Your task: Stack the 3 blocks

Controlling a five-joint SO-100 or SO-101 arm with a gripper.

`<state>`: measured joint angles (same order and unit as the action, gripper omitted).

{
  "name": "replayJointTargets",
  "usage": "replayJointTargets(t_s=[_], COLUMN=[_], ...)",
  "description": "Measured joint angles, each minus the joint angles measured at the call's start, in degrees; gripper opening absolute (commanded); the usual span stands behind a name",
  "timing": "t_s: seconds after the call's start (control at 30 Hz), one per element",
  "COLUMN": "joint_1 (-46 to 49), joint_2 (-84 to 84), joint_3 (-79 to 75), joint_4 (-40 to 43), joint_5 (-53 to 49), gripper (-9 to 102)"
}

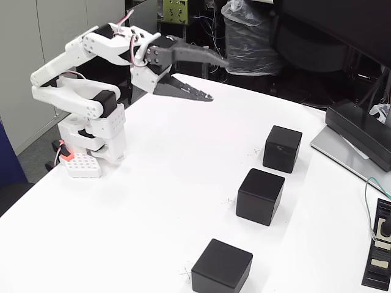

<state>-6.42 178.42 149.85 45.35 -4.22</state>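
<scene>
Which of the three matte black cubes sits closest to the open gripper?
The matte black cube farthest up the row in the fixed view, nearest the gripper; the middle cube and bottom cube lie progressively farther.

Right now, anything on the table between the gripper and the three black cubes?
Nothing visible. The gripper hangs open above the far part of the white table, and bare tabletop lies between it and the far cube, the middle cube and the near cube. The cubes stand apart in a row.
</scene>
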Motion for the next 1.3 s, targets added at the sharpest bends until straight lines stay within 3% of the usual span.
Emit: replayJointTargets(t_s=[0.83,1.13,1.3], joint_1=[-0.1,-0.1,0.4], joint_2=[-55.1,-70.7,-76.8], joint_3=[-36.6,-41.3,-44.6], joint_4=[18.6,19.5,19.7], joint_5=[-0.7,-0.7,-0.7], gripper=[26,27,34])
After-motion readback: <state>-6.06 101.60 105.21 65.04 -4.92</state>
